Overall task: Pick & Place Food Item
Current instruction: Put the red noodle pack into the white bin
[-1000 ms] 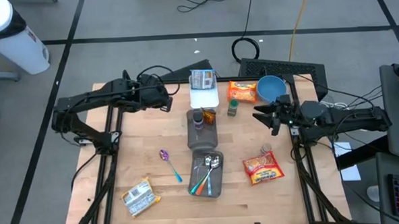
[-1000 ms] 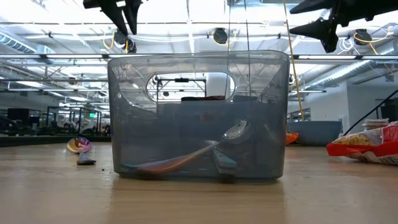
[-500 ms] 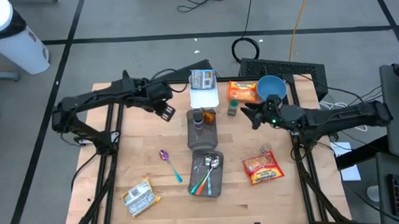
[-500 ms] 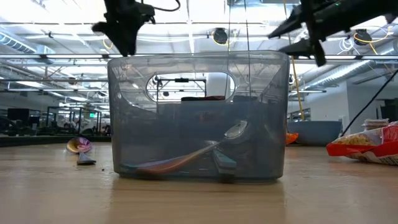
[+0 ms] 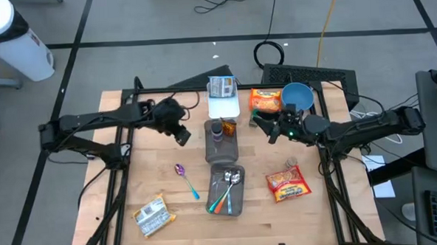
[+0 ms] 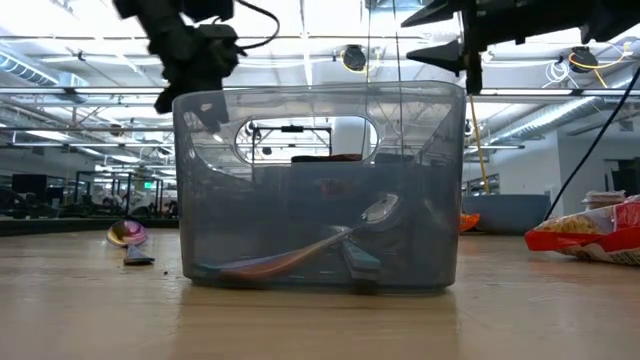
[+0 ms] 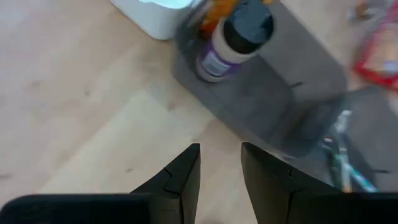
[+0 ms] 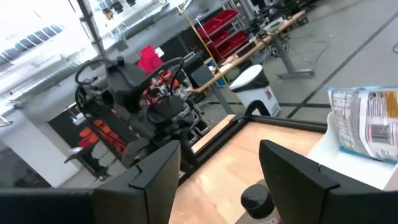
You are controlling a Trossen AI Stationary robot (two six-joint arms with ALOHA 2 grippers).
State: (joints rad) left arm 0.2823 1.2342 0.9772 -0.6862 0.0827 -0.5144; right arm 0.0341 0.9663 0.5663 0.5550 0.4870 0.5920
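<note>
Left pincer [image 5: 183, 134]: released, empty, above the desk [image 5: 154, 169] at 9 o'clock of the bottle [image 5: 216, 128].
Right pincer [image 5: 261, 125]: released, empty, at 3 o'clock of it.

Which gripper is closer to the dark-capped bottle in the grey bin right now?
Left, narrowly. The left gripper hovers just off the bottle's left side, beside the grey bin. The right gripper hangs farther off on the opposite side.
</note>
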